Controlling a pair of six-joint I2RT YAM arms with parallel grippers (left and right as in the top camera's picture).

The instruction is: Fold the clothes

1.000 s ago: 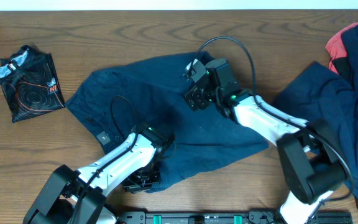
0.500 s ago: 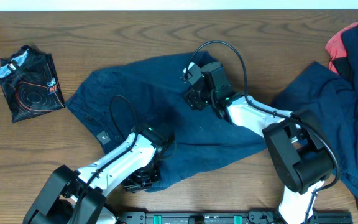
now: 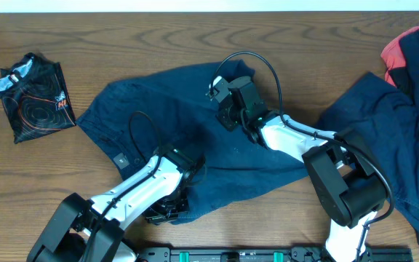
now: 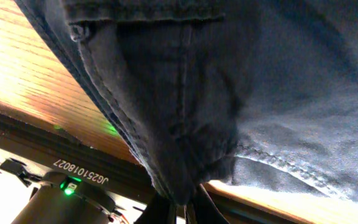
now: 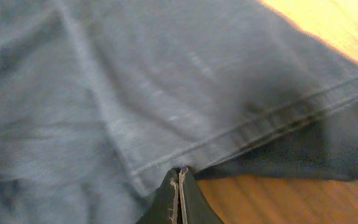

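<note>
Navy denim-like shorts lie spread across the middle of the wooden table, with the waistband button at their left. My left gripper sits at the shorts' near edge, shut on a bunched fold of the dark fabric; its fingertips show just under that fold. My right gripper is over the shorts' far right part. In the right wrist view its jaws are pressed together right at the stitched hem, with no cloth between them.
A small black line-printed piece lies at the far left. A heap of navy cloth with a red piece covers the right side. Bare wood lies behind the shorts. A dark rail runs along the front edge.
My right gripper shifted a little left over the shorts and closed its jaws at the hem. The left arm and the cloth it holds stayed put.
</note>
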